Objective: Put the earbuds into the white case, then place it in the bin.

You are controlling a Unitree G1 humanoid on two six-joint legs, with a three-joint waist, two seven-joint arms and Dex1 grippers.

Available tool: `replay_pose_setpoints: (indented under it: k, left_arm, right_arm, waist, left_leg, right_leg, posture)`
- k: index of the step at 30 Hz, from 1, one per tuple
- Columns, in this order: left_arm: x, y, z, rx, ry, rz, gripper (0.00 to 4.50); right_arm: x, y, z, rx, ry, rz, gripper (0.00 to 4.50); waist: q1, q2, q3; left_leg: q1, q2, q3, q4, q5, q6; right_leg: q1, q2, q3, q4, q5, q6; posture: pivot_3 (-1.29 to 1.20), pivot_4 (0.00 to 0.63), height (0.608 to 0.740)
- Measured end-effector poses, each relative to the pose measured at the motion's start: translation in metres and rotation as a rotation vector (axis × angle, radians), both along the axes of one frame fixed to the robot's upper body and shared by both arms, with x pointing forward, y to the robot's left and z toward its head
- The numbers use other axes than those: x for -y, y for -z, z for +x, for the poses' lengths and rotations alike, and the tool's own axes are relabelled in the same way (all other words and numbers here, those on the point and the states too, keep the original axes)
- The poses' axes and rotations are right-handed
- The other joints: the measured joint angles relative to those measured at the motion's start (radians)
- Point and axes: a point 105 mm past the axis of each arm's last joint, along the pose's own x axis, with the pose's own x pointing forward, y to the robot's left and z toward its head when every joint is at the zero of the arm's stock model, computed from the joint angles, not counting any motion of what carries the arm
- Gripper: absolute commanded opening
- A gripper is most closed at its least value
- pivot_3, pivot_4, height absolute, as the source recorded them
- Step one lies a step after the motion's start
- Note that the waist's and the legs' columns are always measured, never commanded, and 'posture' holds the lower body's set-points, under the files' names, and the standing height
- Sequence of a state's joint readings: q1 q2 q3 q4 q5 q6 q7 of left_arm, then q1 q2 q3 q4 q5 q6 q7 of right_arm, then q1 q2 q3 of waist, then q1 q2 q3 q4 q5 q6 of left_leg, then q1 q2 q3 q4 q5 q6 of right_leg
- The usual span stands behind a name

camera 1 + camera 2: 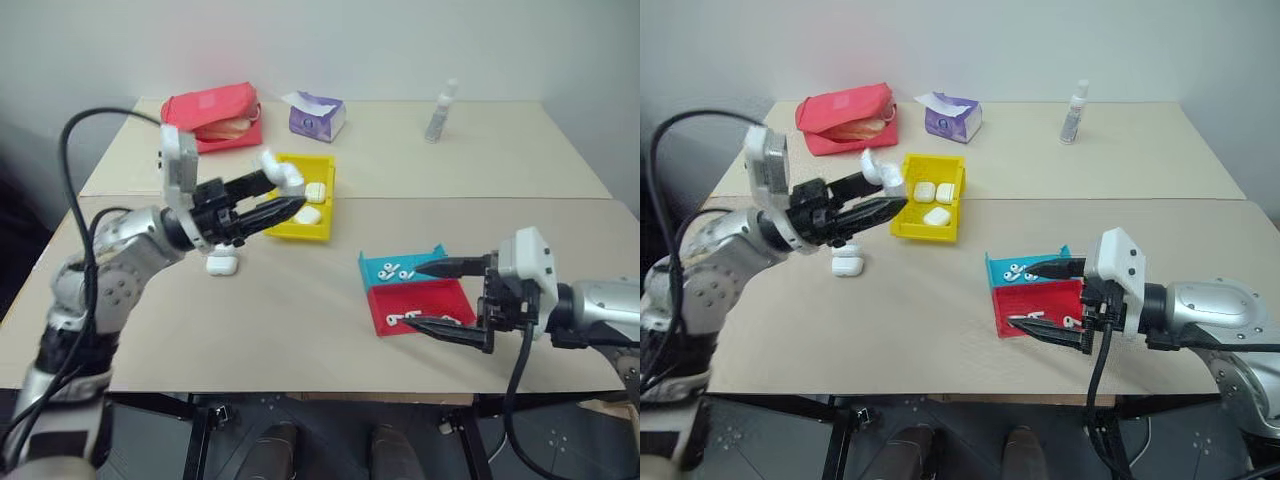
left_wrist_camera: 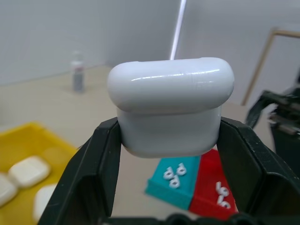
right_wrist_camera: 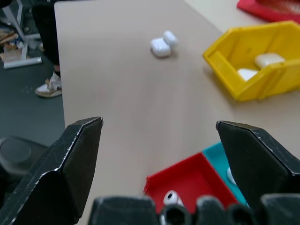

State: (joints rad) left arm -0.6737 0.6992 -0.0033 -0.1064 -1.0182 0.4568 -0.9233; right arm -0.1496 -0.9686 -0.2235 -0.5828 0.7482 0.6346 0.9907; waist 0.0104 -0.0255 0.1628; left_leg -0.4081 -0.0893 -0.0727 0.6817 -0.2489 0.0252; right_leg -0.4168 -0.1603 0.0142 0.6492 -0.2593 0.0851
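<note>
My left gripper (image 1: 284, 190) is shut on a white case (image 2: 171, 105), held in the air just left of the yellow bin (image 1: 291, 231); the same case (image 1: 279, 171) shows white at the fingertips. Three more white cases lie inside the bin. Another case (image 1: 221, 264) sits on the table below my left hand. My right gripper (image 1: 412, 295) stands open and empty, its fingers spread over the teal tray (image 1: 376, 270) and the red tray (image 1: 382, 312). Tiny white earbuds (image 1: 398, 270) lie in the teal tray, and more earbuds (image 1: 400, 320) in the red one.
A red pouch (image 1: 213, 115), a purple tissue pack (image 1: 317, 114) and a small spray bottle (image 1: 440, 110) stand along the far side. A seam (image 1: 480, 198) runs across between two tabletops. A person's shoes (image 3: 50, 86) show on the floor beyond the table edge.
</note>
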Motion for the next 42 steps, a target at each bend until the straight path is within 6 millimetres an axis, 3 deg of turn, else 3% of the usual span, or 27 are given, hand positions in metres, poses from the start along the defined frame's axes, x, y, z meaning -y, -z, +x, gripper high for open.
replay_pose_setpoints:
  k: [3,6,11,17,22,29,36,42]
  left_arm:
    - [0.016,-0.009,-0.013,0.070,0.176,-0.032,2.77]
    - [0.034,-0.005,-0.022,0.078,0.299,-0.070,2.77]
    - [0.049,0.001,-0.032,0.074,0.392,-0.084,2.77]
    - [0.050,0.016,-0.029,0.059,0.335,-0.037,2.77]
    - [0.049,0.023,-0.031,0.065,0.323,-0.008,2.77]
    - [0.050,0.022,-0.036,0.090,0.320,-0.009,2.77]
    - [0.047,0.024,-0.037,0.087,0.283,-0.013,2.77]
    - [0.046,0.025,-0.040,0.090,0.255,-0.014,2.77]
  right_arm:
    - [0.004,0.003,0.003,-0.010,0.028,-0.048,4.50]
    - [0.005,0.002,0.006,-0.002,0.035,-0.101,4.50]
    - [0.011,0.010,0.015,-0.023,0.102,-0.229,4.50]
    - [0.013,0.022,0.023,-0.083,0.154,-0.375,4.50]
    - [0.008,0.026,0.033,-0.082,0.144,-0.468,2.90]
    - [0.003,0.053,0.054,-0.065,0.029,-0.651,2.90]
    - [0.001,0.062,0.064,0.034,-0.165,-0.808,2.90]
    - [-0.009,0.064,0.070,0.066,-0.267,-0.842,2.90]
  waist:
    - [-0.005,0.000,0.000]
    - [-0.012,0.000,0.000]
    - [-0.022,0.000,0.000]
    - [-0.025,0.000,0.000]
    - [-0.025,0.000,0.000]
    - [-0.025,0.000,0.000]
    - [-0.025,0.000,0.000]
    - [-0.026,0.000,0.000]
  left_leg:
    - [0.002,0.000,0.000,0.000,0.000,0.000]
    - [0.001,0.001,0.000,0.000,0.000,0.000]
    - [0.001,0.001,0.000,0.000,0.000,0.000]
    - [0.001,0.001,0.000,0.000,0.000,0.000]
    - [-0.001,0.001,0.000,0.000,0.000,0.000]
    - [-0.002,0.001,0.000,0.000,0.000,0.000]
    - [-0.003,0.001,0.000,0.000,0.000,0.000]
    - [-0.002,0.001,0.000,0.000,0.001,-0.001]
  right_leg:
    - [0.001,0.000,0.000,0.000,0.000,0.000]
    - [0.002,0.000,0.000,0.000,0.000,0.000]
    - [0.002,0.000,0.000,0.000,0.000,0.000]
    - [0.001,0.001,0.000,0.000,0.000,0.000]
    - [-0.001,0.001,0.000,0.000,0.000,0.000]
    - [-0.003,0.001,0.000,0.000,0.000,0.000]
    - [-0.004,0.001,0.001,0.000,0.000,0.000]
    - [-0.004,0.001,0.000,0.000,0.000,0.000]
  posture:
    - [0.00,0.150,0.740]
    - [0.00,0.150,0.740]
    - [0.00,0.150,0.740]
    - [0.00,0.150,0.740]
    - [0.00,0.150,0.740]
    - [0.00,0.150,0.740]
    - [0.00,0.150,0.740]
    - [0.00,0.150,0.740]
